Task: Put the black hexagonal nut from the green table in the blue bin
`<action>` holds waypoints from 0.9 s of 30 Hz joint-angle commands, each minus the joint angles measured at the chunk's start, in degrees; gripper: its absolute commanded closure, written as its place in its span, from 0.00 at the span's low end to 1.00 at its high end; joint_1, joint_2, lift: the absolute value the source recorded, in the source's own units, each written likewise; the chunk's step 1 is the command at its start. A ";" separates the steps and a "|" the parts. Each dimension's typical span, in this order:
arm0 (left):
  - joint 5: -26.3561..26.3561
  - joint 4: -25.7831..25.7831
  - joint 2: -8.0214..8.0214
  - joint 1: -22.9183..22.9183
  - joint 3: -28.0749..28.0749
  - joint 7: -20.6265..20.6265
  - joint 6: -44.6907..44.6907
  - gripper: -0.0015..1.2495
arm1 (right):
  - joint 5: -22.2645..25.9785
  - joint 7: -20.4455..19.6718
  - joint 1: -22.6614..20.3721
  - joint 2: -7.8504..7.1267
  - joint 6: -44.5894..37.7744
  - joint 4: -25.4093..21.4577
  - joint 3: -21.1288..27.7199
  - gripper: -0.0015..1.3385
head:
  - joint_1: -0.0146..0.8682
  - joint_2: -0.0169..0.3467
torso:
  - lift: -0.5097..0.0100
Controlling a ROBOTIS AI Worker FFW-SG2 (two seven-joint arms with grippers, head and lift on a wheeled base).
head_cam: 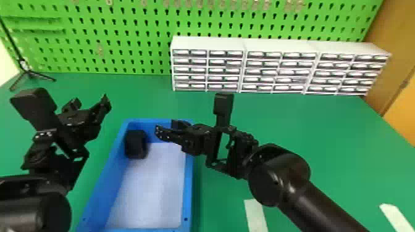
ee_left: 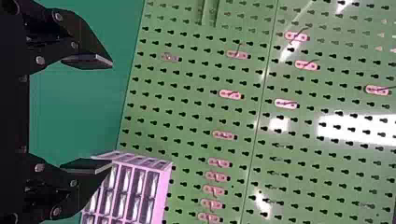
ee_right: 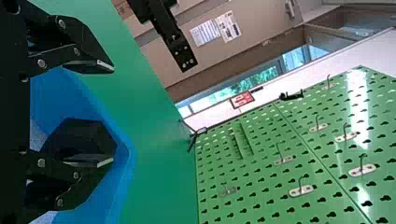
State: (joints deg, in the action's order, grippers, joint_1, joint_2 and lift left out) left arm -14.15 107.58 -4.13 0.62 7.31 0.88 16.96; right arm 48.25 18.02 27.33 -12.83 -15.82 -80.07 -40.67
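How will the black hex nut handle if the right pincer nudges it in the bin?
The black nut looks chunky and solid, so probably stiff. Its flat facets suggest sliding rather than rolling. Sitting by the wall of the blue bin, it likely has little travel that way.

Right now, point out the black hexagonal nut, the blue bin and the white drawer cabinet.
Black hexagonal nut (head_cam: 136, 144): head view, middle of its side.
Blue bin (head_cam: 188, 197): head view, right wall.
White drawer cabinet (head_cam: 208, 70): head view, drawer fronts at left.

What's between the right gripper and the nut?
Nothing but open space: the head view shows only the blue bin's inside between right gripper and nut.
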 commanded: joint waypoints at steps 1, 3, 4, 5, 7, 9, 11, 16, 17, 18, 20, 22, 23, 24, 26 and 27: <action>0.00 0.00 0.00 0.00 0.08 0.00 -0.09 0.40 | 0.00 0.00 0.00 0.00 -0.26 0.00 0.15 0.43 | 0.80 0.07 | 0.79; -0.09 0.00 0.00 0.00 0.08 0.00 0.00 0.40 | 0.00 0.00 0.00 0.00 -0.35 0.00 0.15 0.43 | 0.80 0.07 | 0.79; -0.09 0.00 0.00 0.00 0.08 0.00 0.00 0.40 | 0.00 0.00 0.00 -0.09 -0.44 0.00 0.15 0.43 | 0.80 0.07 | 0.79; -0.09 0.00 0.00 0.00 0.08 0.00 -0.09 0.40 | 0.00 0.00 0.00 -0.09 -0.44 0.00 0.24 0.43 | 0.80 0.07 | 0.79; -0.18 0.00 0.00 0.00 0.08 0.00 0.00 0.40 | 0.00 0.00 -0.18 -0.09 -0.44 0.00 0.59 0.43 | 0.80 0.07 | 0.79; -0.18 0.00 0.00 0.00 0.08 0.00 -0.09 0.40 | -0.26 0.00 -0.44 0.00 -0.44 0.00 1.21 0.43 | 0.80 0.07 | 0.79; -0.26 0.00 0.00 0.09 0.08 0.00 -0.09 0.40 | -0.88 0.00 -0.70 0.09 -0.44 0.00 2.26 0.43 | 0.80 0.07 | 0.79; -0.35 0.00 0.00 0.18 0.25 0.00 -0.09 0.40 | -3.34 0.00 -2.46 0.61 -0.44 -0.62 6.39 0.43 | 0.80 0.07 | 0.79; -0.44 0.00 0.00 0.18 0.25 0.00 -0.09 0.40 | -3.96 0.00 -2.81 0.79 -0.44 -0.79 7.27 0.43 | 0.80 0.07 | 0.79; -0.44 0.00 0.00 0.18 0.25 0.00 -0.09 0.40 | -4.57 0.00 -3.25 0.88 -0.44 -0.88 8.24 0.43 | 0.80 0.07 | 0.79; -0.44 0.00 0.00 0.26 0.25 0.00 -0.09 0.40 | -5.80 0.00 -4.13 1.14 -0.44 -1.32 10.43 0.43 | 0.80 0.07 | 0.79; -0.44 0.00 0.00 0.26 0.25 0.00 -0.17 0.40 | -7.12 0.00 -5.10 1.41 -0.44 -1.76 12.63 0.42 | 0.80 0.07 | 0.79; -0.44 0.00 0.00 0.35 0.34 0.00 -0.17 0.40 | -7.82 0.00 -5.71 1.67 -0.53 -2.02 13.95 0.42 | 0.80 0.07 | 0.79; -0.44 0.00 0.00 0.35 0.34 0.00 -0.17 0.40 | -8.17 0.00 -5.98 1.76 -0.61 -2.11 14.65 0.42 | 0.80 0.07 | 0.79; -0.44 0.00 0.00 0.35 0.34 0.00 -0.17 0.40 | -9.32 0.00 -6.94 2.20 -0.88 -2.64 16.85 0.41 | 0.80 0.07 | 0.79; -0.44 0.00 0.00 0.35 0.34 0.00 -0.17 0.40 | -9.84 0.00 -7.38 2.37 -0.88 -2.99 17.82 0.40 | 0.80 0.07 | 0.79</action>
State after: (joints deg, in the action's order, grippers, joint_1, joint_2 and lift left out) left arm -14.59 107.58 -4.13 0.93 7.61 0.88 16.80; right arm 40.53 18.02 21.69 -11.15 -16.40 -82.08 -26.81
